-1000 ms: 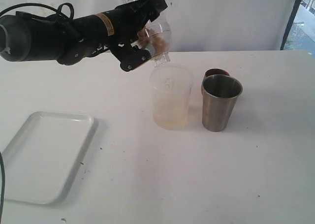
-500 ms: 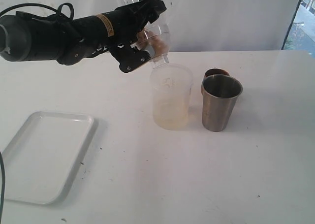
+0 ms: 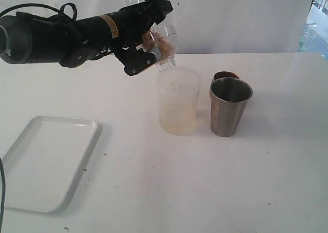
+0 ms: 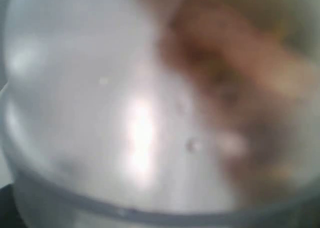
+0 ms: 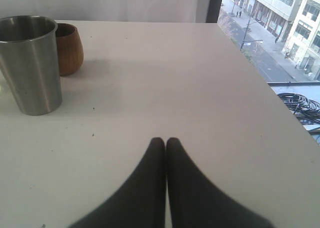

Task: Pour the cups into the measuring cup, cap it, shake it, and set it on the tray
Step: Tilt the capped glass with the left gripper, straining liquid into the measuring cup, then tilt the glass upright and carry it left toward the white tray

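White table [image 3: 169, 192], pale backdrop. Left gripper [image 3: 152, 37], upper left of frame, clamps the tilted plastic tumbler [image 3: 167, 44], brown bits inside, right above the measuring cup [image 3: 178, 105] at centre. Steel cup [image 3: 230, 110] just right, wooden cup [image 3: 225, 76] behind it. Tray [image 3: 48, 161] lower left. Right gripper [image 5: 166, 143] closed, empty.

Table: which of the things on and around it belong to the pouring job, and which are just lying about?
Part of the job:
- left gripper, tilting a clear plastic cup over the translucent cup
- stainless steel cup
- brown wooden cup
- white tray

Just there:
- coiled black cables, beyond the table edge
- right gripper, shut, holding nothing
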`<action>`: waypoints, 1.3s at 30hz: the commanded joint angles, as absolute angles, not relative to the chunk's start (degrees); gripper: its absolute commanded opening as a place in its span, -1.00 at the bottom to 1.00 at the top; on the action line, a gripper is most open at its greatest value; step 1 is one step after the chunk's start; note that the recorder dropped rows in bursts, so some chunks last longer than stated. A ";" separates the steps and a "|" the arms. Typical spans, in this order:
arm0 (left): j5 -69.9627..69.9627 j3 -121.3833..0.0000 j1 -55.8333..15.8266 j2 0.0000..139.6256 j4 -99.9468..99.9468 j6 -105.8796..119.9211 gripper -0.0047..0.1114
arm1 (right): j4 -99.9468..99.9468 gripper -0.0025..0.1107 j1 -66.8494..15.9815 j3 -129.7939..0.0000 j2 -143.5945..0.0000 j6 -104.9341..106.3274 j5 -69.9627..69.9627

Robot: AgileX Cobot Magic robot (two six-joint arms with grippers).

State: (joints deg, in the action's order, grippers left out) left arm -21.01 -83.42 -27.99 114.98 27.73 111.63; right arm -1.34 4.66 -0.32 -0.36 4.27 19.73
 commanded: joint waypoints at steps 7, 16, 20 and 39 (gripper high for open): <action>-22.17 -84.02 -28.14 113.59 27.97 111.50 -0.92 | -1.45 -0.96 5.09 0.00 0.00 4.26 19.48; -22.12 -84.02 -28.14 113.59 25.87 108.97 -0.92 | -1.45 -0.96 5.09 0.00 0.00 4.26 19.48; -23.66 -84.02 -28.14 113.41 8.01 107.96 -0.92 | -1.45 -0.96 5.09 0.00 0.00 4.26 19.48; -26.24 -64.03 -16.21 100.71 -34.85 25.95 -0.92 | -1.45 -0.96 5.09 0.00 0.00 4.26 19.48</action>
